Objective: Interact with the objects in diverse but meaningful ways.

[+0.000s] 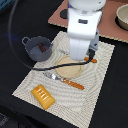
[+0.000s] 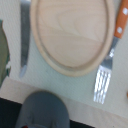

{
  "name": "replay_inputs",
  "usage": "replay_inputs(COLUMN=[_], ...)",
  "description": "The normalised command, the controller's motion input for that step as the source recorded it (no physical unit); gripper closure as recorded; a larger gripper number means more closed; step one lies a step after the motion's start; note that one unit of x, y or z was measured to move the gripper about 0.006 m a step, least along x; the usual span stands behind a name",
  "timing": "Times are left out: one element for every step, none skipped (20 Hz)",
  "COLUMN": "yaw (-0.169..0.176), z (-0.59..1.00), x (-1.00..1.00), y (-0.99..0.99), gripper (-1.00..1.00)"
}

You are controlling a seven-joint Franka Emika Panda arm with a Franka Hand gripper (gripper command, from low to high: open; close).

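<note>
Both pictures are small and soft: the exterior view is grainy, evenly lit from above, with the white arm (image 1: 82, 27) bright against the dark surface (image 1: 20, 20) and only a faint shadow under it on the striped mat (image 1: 95, 95). The wrist view is blurrier, the tan round plate (image 2: 70, 32) pale and washed, the fork (image 2: 103, 82) tines and the knife blade (image 2: 24, 42) carrying dull glare. A grey rounded pot on the table is about as soft as the rest.
</note>
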Motion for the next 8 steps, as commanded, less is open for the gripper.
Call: replay_inputs(yaw=[0.025,0.031,0.026,0.03,0.035,0.042,0.055,0.079], z=[-0.1,-0.12,-0.14,-0.1,-0.07,-0.08,-0.08,-0.06], x=[0.0,0.0,0.0,0.0,0.0,-0.05,-0.11,-0.15], y=[0.43,0.34,0.33,0.31,0.29,0.28,0.35,0.44], gripper=[-1.0,-1.0,-1.0,-1.0,-1.0,-1.0,-1.0,-1.0])
